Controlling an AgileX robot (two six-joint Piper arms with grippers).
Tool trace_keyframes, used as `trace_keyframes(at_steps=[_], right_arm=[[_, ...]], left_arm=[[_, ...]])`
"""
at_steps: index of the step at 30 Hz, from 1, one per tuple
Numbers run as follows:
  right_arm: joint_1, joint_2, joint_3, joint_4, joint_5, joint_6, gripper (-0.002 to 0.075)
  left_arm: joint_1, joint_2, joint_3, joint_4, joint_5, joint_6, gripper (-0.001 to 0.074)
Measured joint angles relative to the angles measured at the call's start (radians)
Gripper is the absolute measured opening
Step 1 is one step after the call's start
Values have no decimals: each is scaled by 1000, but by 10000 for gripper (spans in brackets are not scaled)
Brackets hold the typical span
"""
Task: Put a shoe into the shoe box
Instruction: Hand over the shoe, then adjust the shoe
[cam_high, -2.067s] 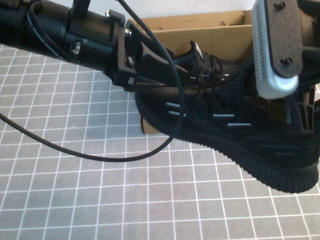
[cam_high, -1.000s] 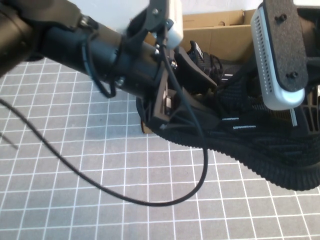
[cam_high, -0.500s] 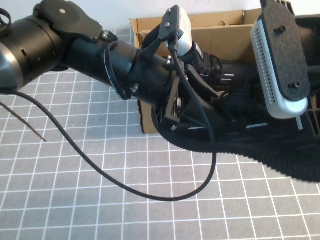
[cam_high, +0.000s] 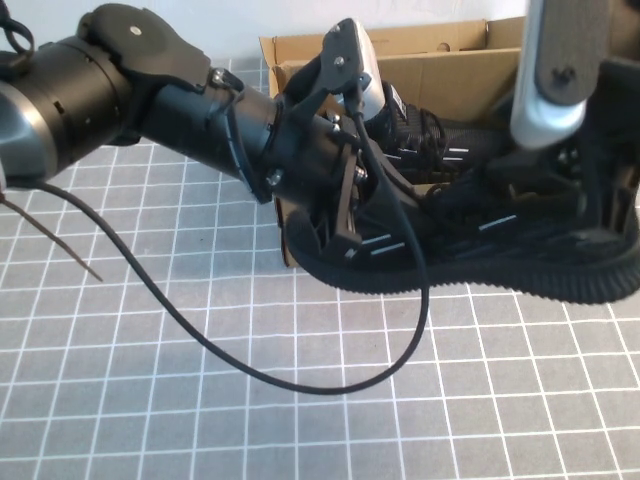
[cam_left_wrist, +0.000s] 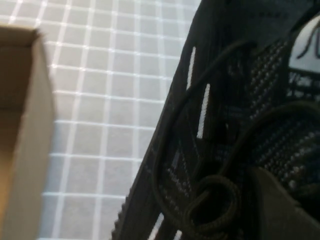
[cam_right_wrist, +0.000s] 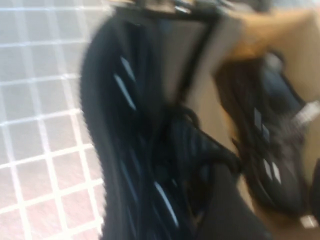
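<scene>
I hold a black knit shoe (cam_high: 480, 262) sole-down, in front of the brown cardboard shoe box (cam_high: 440, 68) and well above the table. My left gripper (cam_high: 350, 215) is clamped on its left end by the laces. In the left wrist view the shoe (cam_left_wrist: 225, 125) fills the right half of the frame beside one finger (cam_left_wrist: 280, 210). My right gripper (cam_high: 578, 185) is opening over the shoe's right part. In the right wrist view the shoe (cam_right_wrist: 130, 125) hangs next to the box (cam_right_wrist: 260, 30). An identical second shoe (cam_high: 440, 135) lies inside the box.
A grey mat with a white grid (cam_high: 150, 380) covers the table. The left arm's black cable (cam_high: 250, 370) loops over the mat in front of the shoe. The box corner (cam_left_wrist: 25, 125) is close beside the left gripper.
The left arm has swung round and down onto the shoe's left end. The shoe has levelled out. The right arm's housing has risen towards the top edge.
</scene>
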Motion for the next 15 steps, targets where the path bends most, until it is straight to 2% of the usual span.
trace_keyframes(at_steps=[2,5,9,11,15], right_arm=[[0,-16,-2,-73,-9,88,342],[0,-47,-2,-195,-6,223,317],[0,-91,-2,-312,39,396,190],[0,-110,-2,-346,91,469,90],[0,-135,-2,-363,162,569,5]], left_arm=[[0,4,-11,11,-27,0,28],[0,4,-54,22,-53,0,23],[0,4,-139,22,-123,0,22],[0,4,-170,19,-196,5,21],[0,14,-187,15,-324,84,21]])
